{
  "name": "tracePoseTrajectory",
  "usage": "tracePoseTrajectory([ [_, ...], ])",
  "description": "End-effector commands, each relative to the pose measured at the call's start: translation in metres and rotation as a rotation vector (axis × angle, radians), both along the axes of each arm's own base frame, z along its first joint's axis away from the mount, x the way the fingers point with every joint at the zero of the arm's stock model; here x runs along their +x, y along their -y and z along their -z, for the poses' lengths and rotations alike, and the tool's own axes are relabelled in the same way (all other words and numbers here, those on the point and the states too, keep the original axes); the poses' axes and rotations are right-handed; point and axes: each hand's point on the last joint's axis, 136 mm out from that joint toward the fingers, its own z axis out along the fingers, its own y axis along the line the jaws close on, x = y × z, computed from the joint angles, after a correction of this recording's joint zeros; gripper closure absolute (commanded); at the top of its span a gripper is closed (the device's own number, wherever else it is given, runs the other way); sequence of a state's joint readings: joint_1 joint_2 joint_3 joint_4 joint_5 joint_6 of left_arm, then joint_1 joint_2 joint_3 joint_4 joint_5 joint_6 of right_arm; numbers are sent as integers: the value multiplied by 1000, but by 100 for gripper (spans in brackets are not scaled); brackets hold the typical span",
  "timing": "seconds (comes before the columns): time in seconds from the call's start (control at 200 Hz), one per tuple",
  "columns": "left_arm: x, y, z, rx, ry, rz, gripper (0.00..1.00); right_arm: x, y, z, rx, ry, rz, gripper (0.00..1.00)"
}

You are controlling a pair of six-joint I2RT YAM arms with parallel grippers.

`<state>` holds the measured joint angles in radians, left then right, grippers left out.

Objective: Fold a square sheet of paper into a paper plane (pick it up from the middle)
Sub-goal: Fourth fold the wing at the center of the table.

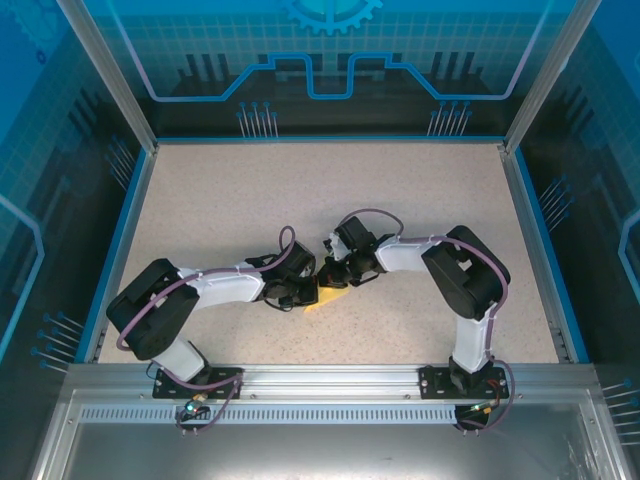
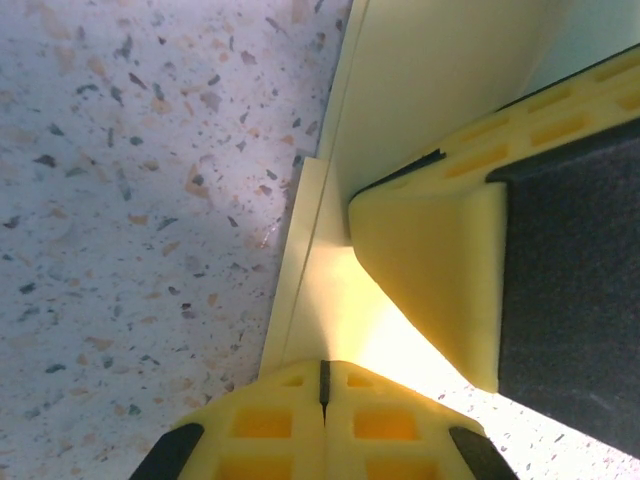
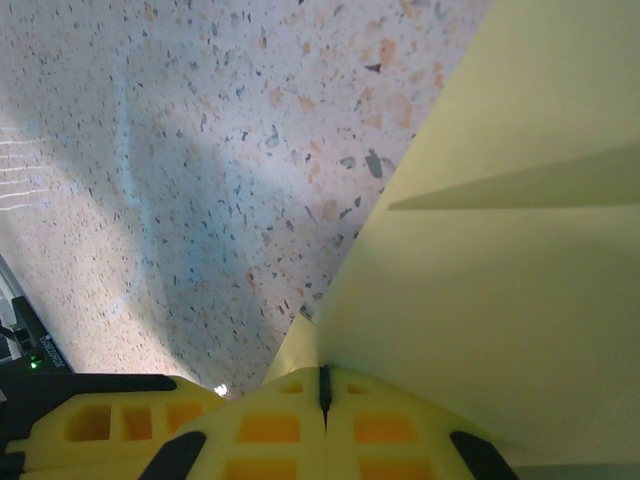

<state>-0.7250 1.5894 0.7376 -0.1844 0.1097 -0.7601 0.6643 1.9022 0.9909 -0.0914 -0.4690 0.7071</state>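
Speckled bench (image 1: 300,190) surface lies inside a blue-walled enclosure. At mid-bench, between the two arms, is the pale-yellow sheet of paper (image 3: 500,300), with folded layers visible. The left end effector (image 2: 323,375) is clamped tight on one edge of it. The right end effector (image 3: 323,378) is clamped on it from the facing side. Judgement: the opposed pinches keep the layers aligned and taut for creasing.

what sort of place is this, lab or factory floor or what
Probably a robotics lab cell or demo booth: a speckled tabletop fenced by aluminium rails and blue printed panels, with a left arm and right arm bolted at its near edge, working on folded yellow paper.
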Motion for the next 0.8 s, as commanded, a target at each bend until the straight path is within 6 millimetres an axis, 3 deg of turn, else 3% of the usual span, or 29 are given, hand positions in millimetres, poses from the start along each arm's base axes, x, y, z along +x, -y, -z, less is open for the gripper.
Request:
tracePoseTrajectory([
  [0.0,-10,-9,9,55,-51,9,100,-2,14,21,-41,-40,30,97],
  [0.285,8,20,-29,-103,40,13,100,-6,22,36,-71,-70,45,98],
  [0.53,-4,17,-18,-108,-23,0,99,-8,28,45,-118,-96,55,98],
  [0.79,-16,1,-5,-62,-65,-38,96,-11,35,55,-171,-126,68,98],
])
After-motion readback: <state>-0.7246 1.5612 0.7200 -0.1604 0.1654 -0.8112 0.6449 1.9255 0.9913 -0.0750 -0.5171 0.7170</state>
